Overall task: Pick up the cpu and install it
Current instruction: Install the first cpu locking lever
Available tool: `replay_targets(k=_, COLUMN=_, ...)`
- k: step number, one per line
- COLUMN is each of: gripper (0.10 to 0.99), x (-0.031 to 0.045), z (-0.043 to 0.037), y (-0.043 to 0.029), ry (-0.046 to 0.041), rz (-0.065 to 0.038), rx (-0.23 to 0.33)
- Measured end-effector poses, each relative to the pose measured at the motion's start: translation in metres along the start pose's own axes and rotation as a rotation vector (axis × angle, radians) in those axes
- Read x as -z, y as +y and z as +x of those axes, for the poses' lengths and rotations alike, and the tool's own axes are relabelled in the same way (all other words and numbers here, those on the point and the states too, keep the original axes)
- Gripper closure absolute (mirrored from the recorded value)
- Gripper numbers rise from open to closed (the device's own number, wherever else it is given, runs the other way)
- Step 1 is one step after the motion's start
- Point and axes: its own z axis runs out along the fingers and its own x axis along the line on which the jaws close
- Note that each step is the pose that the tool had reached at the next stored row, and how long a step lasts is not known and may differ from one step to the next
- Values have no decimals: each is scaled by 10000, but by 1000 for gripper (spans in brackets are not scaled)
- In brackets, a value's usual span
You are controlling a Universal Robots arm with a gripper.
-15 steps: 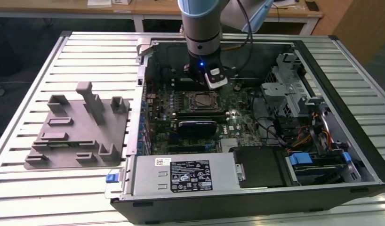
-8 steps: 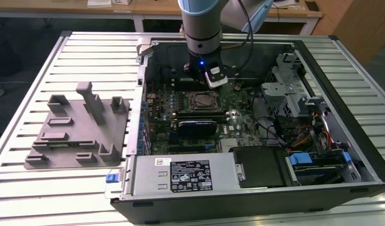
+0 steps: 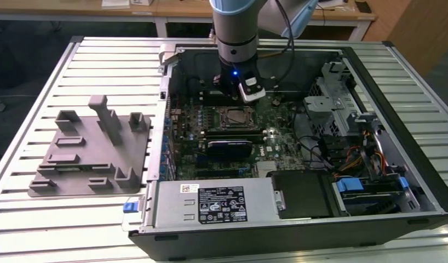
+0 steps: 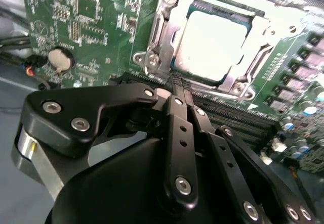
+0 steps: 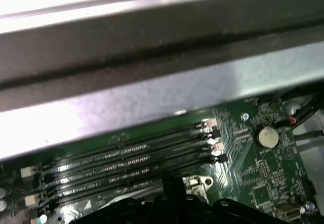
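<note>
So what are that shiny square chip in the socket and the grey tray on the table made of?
The cpu looks like bare metal on top: silvery and bright with glare in the second wrist view. The tray looks like matte grey plastic: dull, even in colour, with blocky upright shapes; possibly printed or moulded, but that cannot be told.

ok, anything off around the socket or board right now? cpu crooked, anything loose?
Nothing stands out. In the second wrist view the cpu lies flat and square inside the socket frame, edges parallel to it. The gripper sits beside the socket over the RAM slots. The grey tray lies flat outside the case.
</note>
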Motion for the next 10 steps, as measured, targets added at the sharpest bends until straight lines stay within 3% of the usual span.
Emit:
replay_targets(k=2, gripper=980, x=-1, z=-8, y=1, ry=67, rz=234, rx=16)
replay_targets(k=6, gripper=980, x=-1, z=-38, y=-17, ry=339, rz=632, rx=12)
replay_targets(k=10, gripper=980, x=10, z=-66, y=-97, ry=478, rz=788, rx=7)
